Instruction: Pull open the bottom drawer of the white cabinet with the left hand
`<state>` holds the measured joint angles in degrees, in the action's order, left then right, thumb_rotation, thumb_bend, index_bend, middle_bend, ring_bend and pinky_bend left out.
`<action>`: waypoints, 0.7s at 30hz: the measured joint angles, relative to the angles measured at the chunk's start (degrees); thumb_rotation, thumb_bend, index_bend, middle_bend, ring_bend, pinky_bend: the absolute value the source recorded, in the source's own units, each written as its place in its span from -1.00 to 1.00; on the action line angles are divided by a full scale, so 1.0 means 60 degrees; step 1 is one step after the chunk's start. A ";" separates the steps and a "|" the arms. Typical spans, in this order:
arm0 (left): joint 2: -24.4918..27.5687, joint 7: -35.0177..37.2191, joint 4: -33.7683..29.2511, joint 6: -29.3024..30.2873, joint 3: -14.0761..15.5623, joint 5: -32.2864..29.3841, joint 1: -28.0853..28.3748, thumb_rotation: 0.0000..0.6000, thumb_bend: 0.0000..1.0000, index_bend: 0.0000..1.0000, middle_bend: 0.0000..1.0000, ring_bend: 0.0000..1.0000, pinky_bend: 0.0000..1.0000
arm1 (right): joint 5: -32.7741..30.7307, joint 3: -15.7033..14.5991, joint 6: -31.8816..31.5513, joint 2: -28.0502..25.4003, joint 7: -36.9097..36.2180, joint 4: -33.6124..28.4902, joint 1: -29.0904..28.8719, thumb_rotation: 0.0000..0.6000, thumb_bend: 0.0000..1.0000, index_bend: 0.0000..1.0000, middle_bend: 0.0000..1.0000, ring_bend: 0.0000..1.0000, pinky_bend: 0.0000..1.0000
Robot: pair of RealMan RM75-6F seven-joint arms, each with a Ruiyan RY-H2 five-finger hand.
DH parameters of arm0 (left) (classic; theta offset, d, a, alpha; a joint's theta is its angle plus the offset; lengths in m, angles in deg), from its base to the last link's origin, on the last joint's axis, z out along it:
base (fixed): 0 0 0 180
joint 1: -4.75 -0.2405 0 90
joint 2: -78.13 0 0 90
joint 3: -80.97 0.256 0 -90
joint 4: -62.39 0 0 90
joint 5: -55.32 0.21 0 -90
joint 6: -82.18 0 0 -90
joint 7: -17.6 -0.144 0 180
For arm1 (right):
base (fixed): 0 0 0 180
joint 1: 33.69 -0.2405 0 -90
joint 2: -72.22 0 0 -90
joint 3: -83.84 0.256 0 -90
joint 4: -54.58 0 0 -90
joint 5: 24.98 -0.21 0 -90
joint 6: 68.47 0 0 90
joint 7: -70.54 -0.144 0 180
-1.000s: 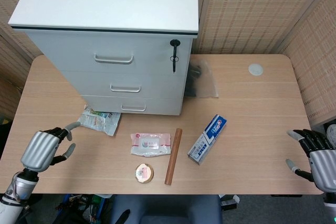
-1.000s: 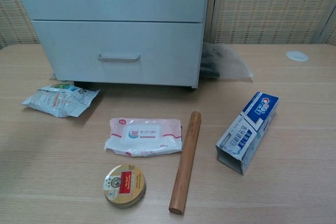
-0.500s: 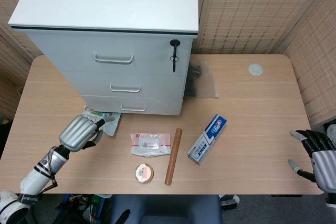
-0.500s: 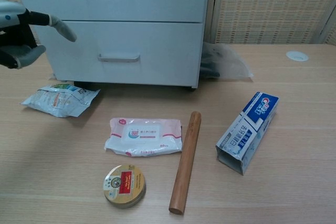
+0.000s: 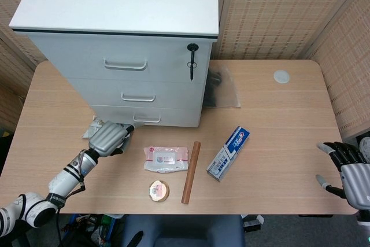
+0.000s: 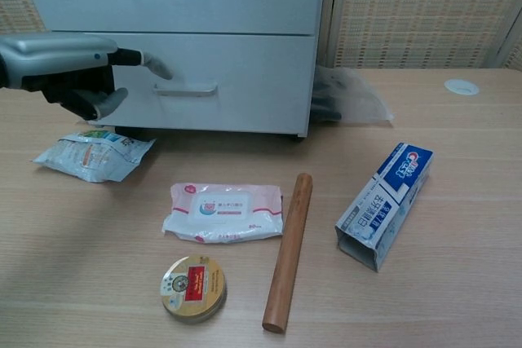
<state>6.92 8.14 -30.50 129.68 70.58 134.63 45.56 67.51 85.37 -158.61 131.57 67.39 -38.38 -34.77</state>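
Just ahead of my left hand point(image 6: 69, 67) sits the bottom drawer point(image 6: 188, 83) of the white cabinet point(image 5: 124, 39), closed flush with the drawer above it. The hand holds nothing: its fingers point(image 6: 155, 64) reach forward and slightly apart, the leading fingertip just short of the left end of the drawer handle point(image 6: 184, 89), and from the chest view I cannot tell whether it actually touches the drawer face. In the head view the same hand point(image 5: 108, 137) hovers low in front of the cabinet's left corner. Directly beneath it lies a crinkled snack packet point(image 6: 91, 153) on the table point(image 6: 457, 283). Off to the hand's right and nearer to me are a pack of wet wipes point(image 6: 223, 212), a round tin point(image 6: 193, 287), a wooden rolling pin point(image 6: 288, 251) and, further right, a toothpaste box point(image 6: 383, 204). A clear plastic bag point(image 6: 347, 97) rests against the cabinet's far right side. My right hand point(image 5: 347, 169) sits well away at the table's right edge, fingers spread and holding nothing.
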 measured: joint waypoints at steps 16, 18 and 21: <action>-0.0549 -0.0355 0.0719 -0.0437 0.0016 -0.0999 0.0710 1.00 0.36 -0.73 0.95 0.91 1.00 | -0.0093 0.0004 -0.0131 -0.0027 -0.0082 0.0049 0.0114 1.00 -0.65 -0.57 -0.56 -0.68 -0.70; -0.0588 -0.0412 0.0767 -0.0465 0.0035 -0.1092 0.0781 1.00 0.36 -0.73 0.95 0.91 1.00 | -0.0110 0.0001 -0.0138 -0.0029 -0.0100 0.0056 0.0129 1.00 -0.65 -0.57 -0.56 -0.68 -0.70; -0.0630 -0.0476 0.0813 -0.0478 0.0062 -0.1195 0.0857 1.00 0.36 -0.73 0.95 0.91 1.00 | -0.0129 0.0005 -0.0158 -0.0035 -0.0119 0.0065 0.0149 1.00 -0.65 -0.57 -0.56 -0.68 -0.70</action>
<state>3.14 5.28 -25.63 126.82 70.95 127.47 50.70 66.74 85.40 -159.56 131.36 66.68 -37.99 -33.88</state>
